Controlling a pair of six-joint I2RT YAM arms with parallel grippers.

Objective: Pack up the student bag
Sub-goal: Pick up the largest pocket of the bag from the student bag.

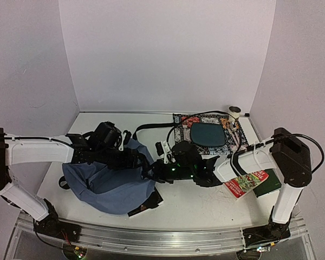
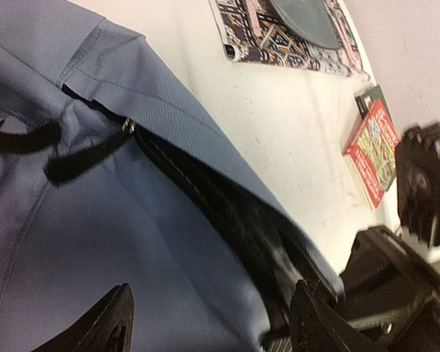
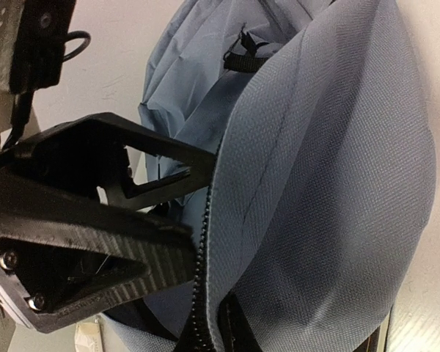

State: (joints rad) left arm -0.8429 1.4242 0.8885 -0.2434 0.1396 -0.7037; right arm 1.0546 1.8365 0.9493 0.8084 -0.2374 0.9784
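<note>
The student bag (image 1: pixel 105 187) is a slate-blue backpack lying at the left-centre of the table, with its black zip opening facing right. My left gripper (image 1: pixel 129 153) hovers over the bag's top edge. It is open, with its fingertips (image 2: pixel 110 323) spread wide over the blue fabric (image 2: pixel 95 220) and the zip track. My right gripper (image 1: pixel 155 172) is at the bag's right rim. In the right wrist view it (image 3: pixel 216 293) is shut on the bag's zippered edge (image 3: pixel 330 183), with fabric and zipper teeth pinched between the fingers (image 3: pixel 132 249).
A patterned cloth placemat lies at the back right with a dark teal plate (image 1: pixel 208 134) on it. A red and green book (image 1: pixel 250 181) lies by the right arm. A small white cup (image 1: pixel 235 111) stands at the back corner. Black straps trail from the bag.
</note>
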